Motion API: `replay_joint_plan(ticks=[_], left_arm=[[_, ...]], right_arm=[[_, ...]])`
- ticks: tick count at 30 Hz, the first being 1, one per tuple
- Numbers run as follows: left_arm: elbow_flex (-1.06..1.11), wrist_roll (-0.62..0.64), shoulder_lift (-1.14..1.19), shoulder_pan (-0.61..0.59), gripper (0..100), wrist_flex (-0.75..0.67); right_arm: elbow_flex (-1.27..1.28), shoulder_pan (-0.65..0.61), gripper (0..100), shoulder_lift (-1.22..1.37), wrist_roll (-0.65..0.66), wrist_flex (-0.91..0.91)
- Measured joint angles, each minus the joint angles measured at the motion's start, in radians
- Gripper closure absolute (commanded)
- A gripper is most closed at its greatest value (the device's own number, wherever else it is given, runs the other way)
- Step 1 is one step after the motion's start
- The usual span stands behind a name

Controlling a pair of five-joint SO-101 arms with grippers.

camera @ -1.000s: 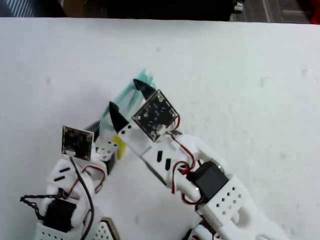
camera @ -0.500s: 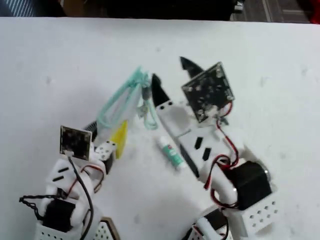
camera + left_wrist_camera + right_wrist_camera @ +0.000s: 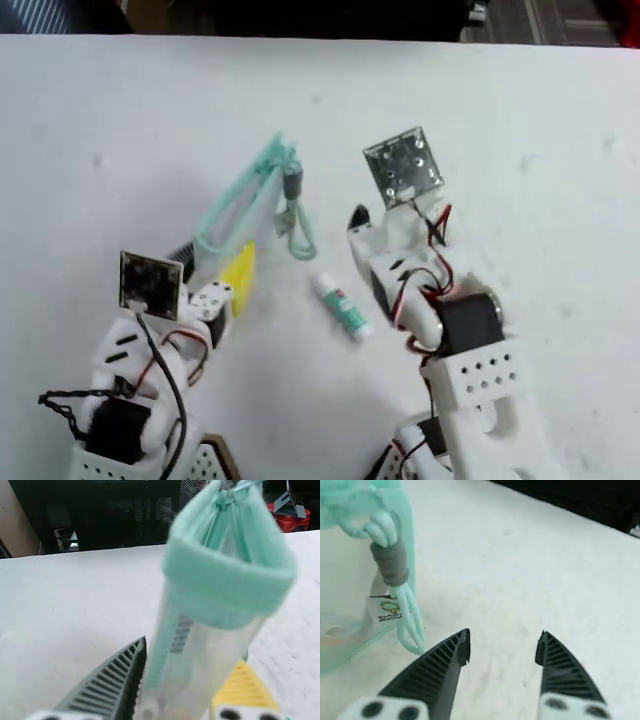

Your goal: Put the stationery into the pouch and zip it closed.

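Now the right end effector (image 3: 503, 640) has pulled back from the pouch (image 3: 245, 205), jaws apart and empty. The left end effector (image 3: 191, 650) grips the pouch. The glue stick (image 3: 340, 305) lies on the desk (image 3: 500, 120) near the pouch, so loading remains outstanding.

The table (image 3: 520, 120) is lit brightly and evenly; only faint shadows are cast, and the room (image 3: 300, 15) behind is left dark.

The left arm (image 3: 125, 352) and right arm (image 3: 482, 378) are wearing white plastic shells with small holes. Red and black wires (image 3: 402, 300) are looping past black motors (image 3: 466, 325). The fingers (image 3: 437, 672) are looking dark and ribbed.
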Motion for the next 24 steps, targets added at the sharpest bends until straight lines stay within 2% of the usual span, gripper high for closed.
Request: replay_joint_plan(ticks=[9, 15, 20, 24], left_arm=[[0.000, 0.000, 0.000, -0.040, 79, 0.000], [0.000, 0.000, 0.000, -0.040, 79, 0.000], [0.000, 0.000, 0.000, -0.044, 79, 0.000], [0.000, 0.000, 0.000, -0.044, 79, 0.000]], right_arm=[[0.068, -0.005, 80.3, 0.000, 0.000, -0.044], [0.049, -0.011, 90.4, 0.014, 0.025, -0.041], [-0.037, -0.087, 90.6, 0.172, 0.081, 0.011], [-0.124, -0.086, 90.6, 0.377, 0.091, 0.071]])
